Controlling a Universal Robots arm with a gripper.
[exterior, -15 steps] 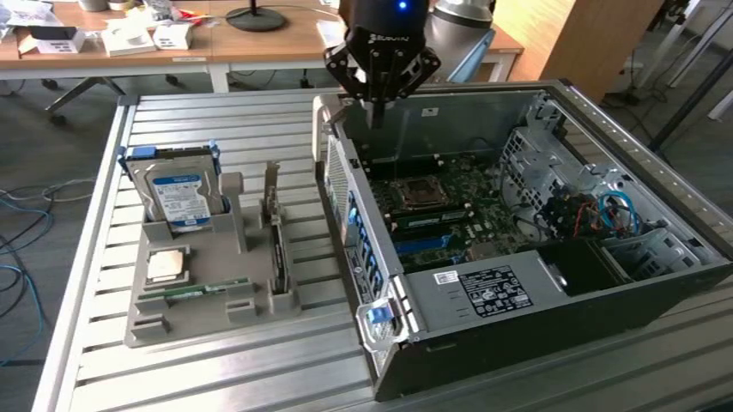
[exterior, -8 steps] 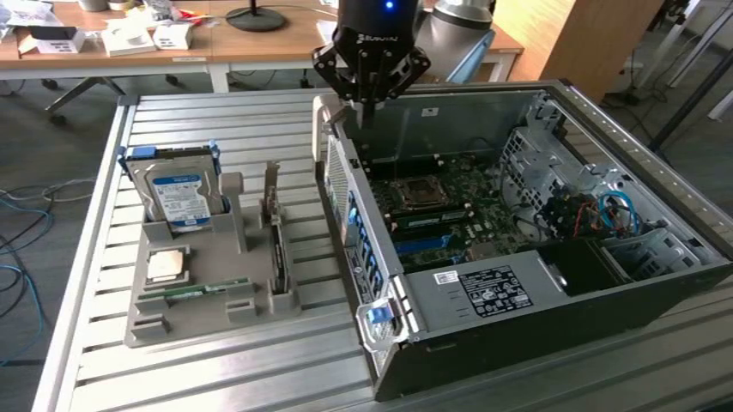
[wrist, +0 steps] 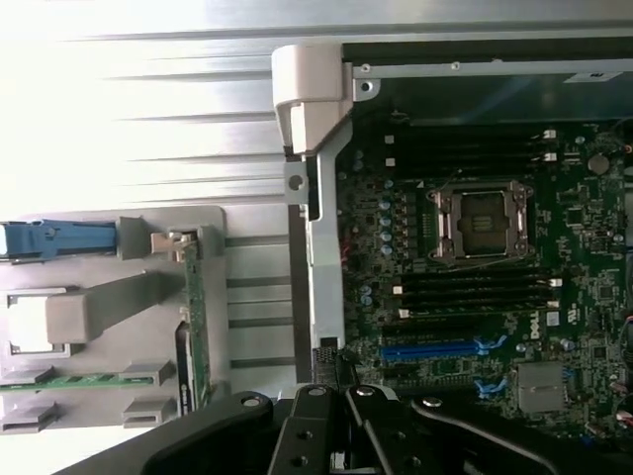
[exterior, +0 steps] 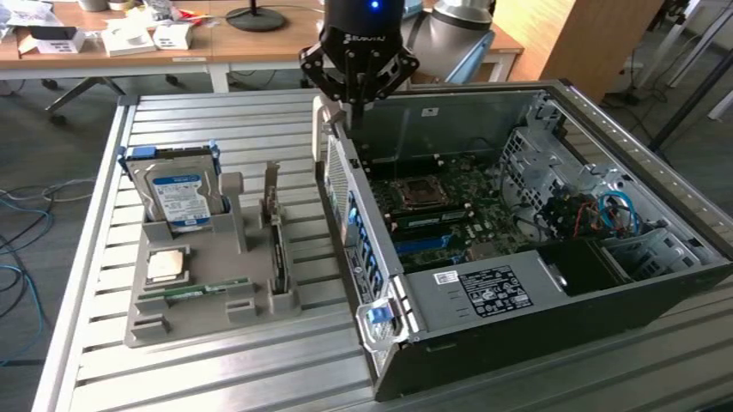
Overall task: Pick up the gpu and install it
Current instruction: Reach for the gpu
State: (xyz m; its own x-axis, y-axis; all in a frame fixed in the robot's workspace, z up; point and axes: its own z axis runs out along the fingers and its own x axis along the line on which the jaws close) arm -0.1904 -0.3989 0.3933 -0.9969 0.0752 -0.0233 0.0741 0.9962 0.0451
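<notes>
The gripper (exterior: 357, 105) hangs with its fingers (exterior: 364, 90) drawn tight together, tip against tip, over the rear wall of the open computer case (exterior: 481, 343), just beside the white latch (exterior: 329, 116) at that wall's top corner; in the wrist view the gripper (wrist: 341, 391) sits over the same wall, with the latch (wrist: 312, 94) further along it. Inside the case lies the motherboard (exterior: 458, 215), carrying a bare processor socket (exterior: 418, 193) and, nearer the fingers in the wrist view, a blue slot (wrist: 430, 349). Outside the case, to the exterior view's left, a grey holder (exterior: 195, 322) rests on the slatted metal table (exterior: 229, 112); it holds a hard drive (exterior: 178, 193) standing upright at its far end, what looks like a processor (exterior: 166, 264) lying flat in a middle pocket, and a memory stick (exterior: 206, 287) standing on its long edge near the front. The gpu (exterior: 276, 236) stands on edge in the holder's slot nearest the case, its silver bracket upward at the far end; it is well apart from the fingers, untouched, with the case wall between them.
</notes>
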